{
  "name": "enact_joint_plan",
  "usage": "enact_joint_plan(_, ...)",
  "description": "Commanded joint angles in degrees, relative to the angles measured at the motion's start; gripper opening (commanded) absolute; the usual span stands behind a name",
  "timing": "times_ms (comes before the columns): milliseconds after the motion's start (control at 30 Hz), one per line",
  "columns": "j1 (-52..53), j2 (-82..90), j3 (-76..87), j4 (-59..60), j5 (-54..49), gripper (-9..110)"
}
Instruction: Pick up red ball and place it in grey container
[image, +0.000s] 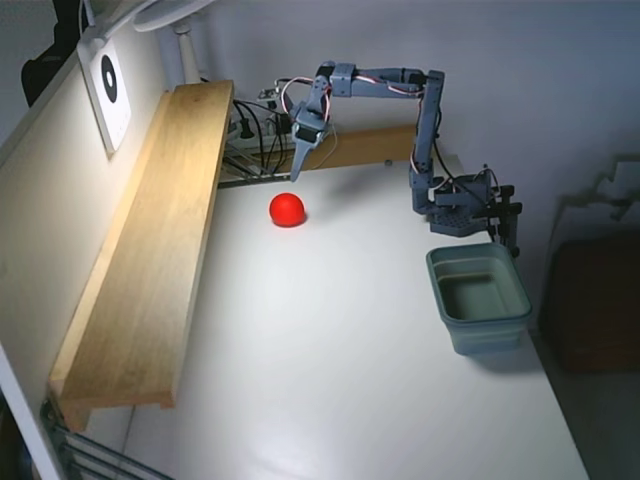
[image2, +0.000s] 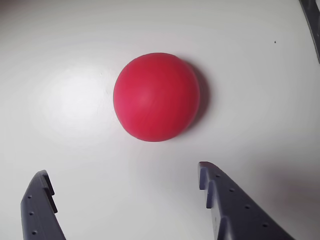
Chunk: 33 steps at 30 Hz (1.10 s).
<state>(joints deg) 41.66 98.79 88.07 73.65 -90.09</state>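
Note:
The red ball (image: 287, 209) lies on the white table (image: 330, 350) near the back left; in the wrist view it (image2: 156, 97) fills the upper middle. My gripper (image: 297, 170) hangs just above and behind the ball, pointing down. In the wrist view the gripper (image2: 122, 182) is open, its two dark fingertips (image2: 206, 175) spread wide below the ball, which sits ahead of the gap, untouched. The grey container (image: 478, 297) stands empty at the right, in front of the arm's base.
A long wooden shelf (image: 150, 260) runs along the left side of the table. Cables (image: 255, 125) and a wooden board lie behind the ball at the back. The arm's base (image: 460, 205) is clamped at the right rear.

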Motion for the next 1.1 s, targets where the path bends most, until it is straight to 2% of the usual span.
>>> enact_joint_plan(0, 1.63, 0.56, -2.52, 0.15, 0.09, 38)
enact_joint_plan(600, 2.14, -10.68, -12.99, -0.62, 0.09, 38)
enact_joint_plan(1067, 3.25, -11.85, -14.22, -0.56, 0.09, 38)
